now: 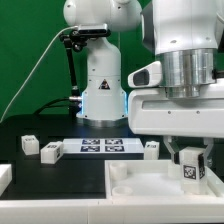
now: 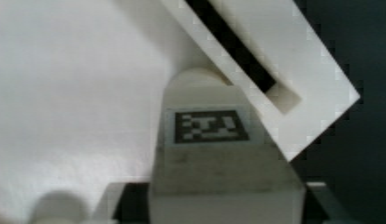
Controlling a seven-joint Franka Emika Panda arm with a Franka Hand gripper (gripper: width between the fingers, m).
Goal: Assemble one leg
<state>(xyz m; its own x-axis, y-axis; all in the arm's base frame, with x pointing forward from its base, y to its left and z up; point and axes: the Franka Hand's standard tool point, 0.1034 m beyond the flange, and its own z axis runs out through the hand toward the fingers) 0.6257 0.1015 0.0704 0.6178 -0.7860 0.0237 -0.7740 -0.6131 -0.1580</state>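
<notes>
My gripper (image 1: pixel 188 160) is shut on a leg (image 1: pixel 189 170), a small white block with a black-and-white tag on its face. It holds the leg just above the near right part of the large white panel (image 1: pixel 140 195). In the wrist view the leg (image 2: pixel 216 150) stands between my dark fingers (image 2: pixel 140 203), over the panel's flat face (image 2: pixel 65 100) and close to its raised rim (image 2: pixel 261 70). I cannot tell whether the leg touches the panel.
Three more legs lie on the black table: two (image 1: pixel 30 144) (image 1: pixel 52 150) at the exterior view's left and one (image 1: pixel 152 148) by the marker board (image 1: pixel 100 147). The arm's base (image 1: pixel 100 85) stands behind.
</notes>
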